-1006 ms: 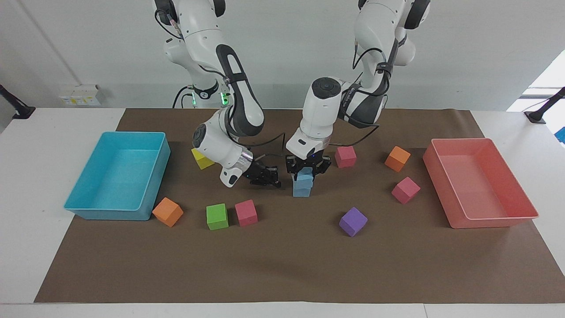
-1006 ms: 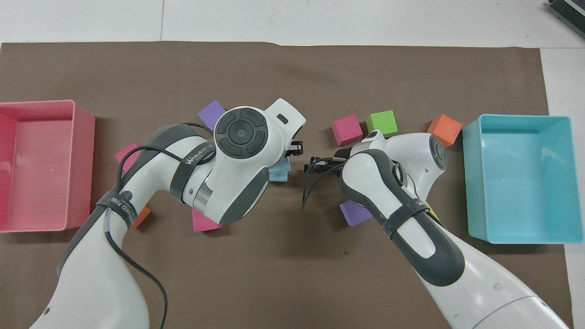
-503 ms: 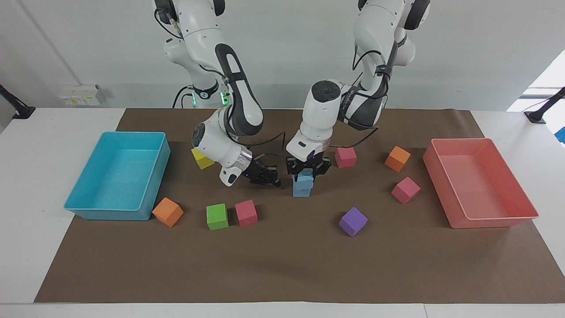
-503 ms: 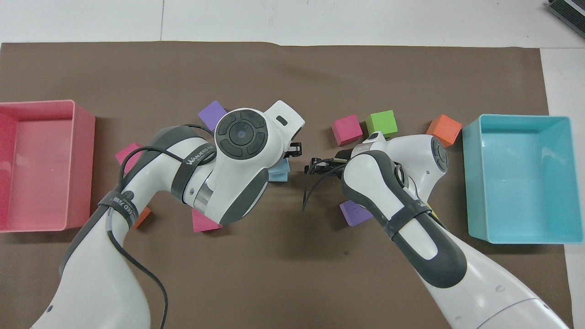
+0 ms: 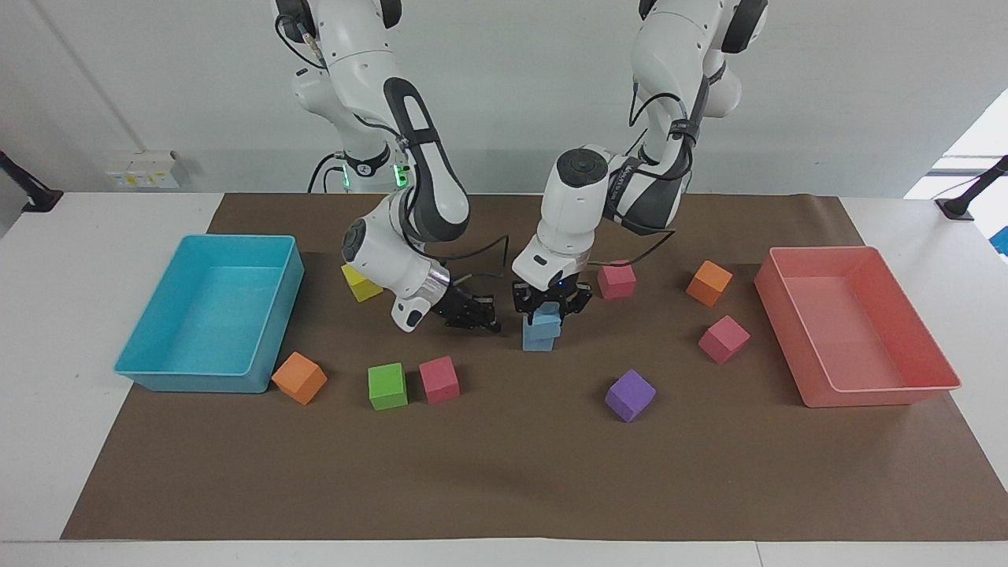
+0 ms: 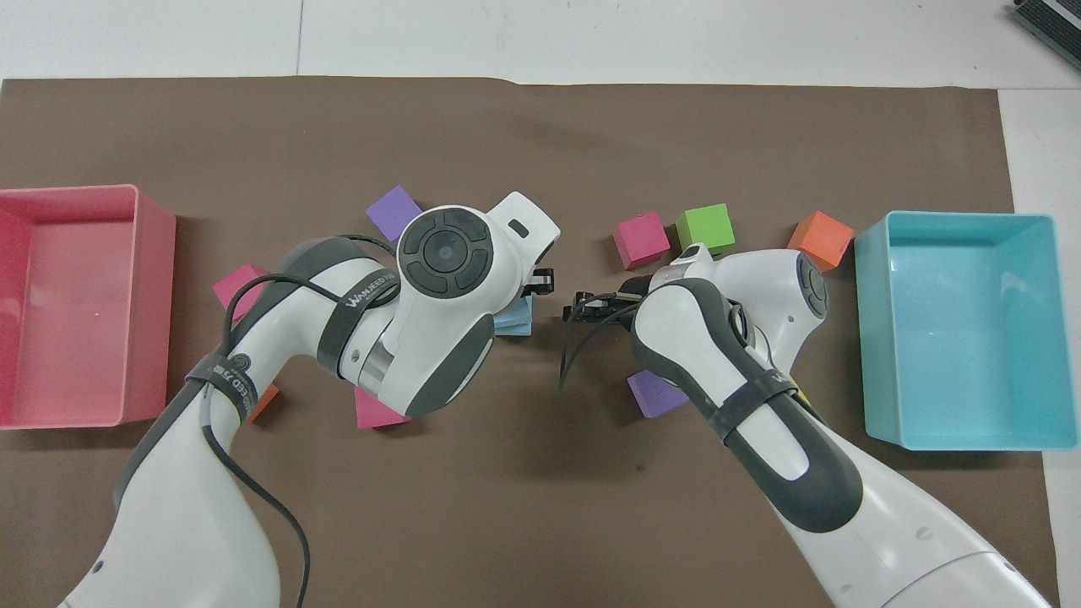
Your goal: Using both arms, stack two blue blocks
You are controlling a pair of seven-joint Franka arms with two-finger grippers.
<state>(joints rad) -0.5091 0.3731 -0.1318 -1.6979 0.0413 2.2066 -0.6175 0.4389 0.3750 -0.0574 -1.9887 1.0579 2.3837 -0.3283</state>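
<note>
The left gripper [image 5: 550, 309] is clamped on the upper blue block [image 5: 546, 316], which sits on the lower blue block [image 5: 539, 338] directly beneath its fingers. I judge release should be slow, then a straight lift. The right gripper [image 5: 472, 315], closed and empty, waits just beside the stack. Counted: 2 blue blocks, 3 pink, 2 orange, 2 purple, 1 green, 1 yellow, 2 trays.
</note>
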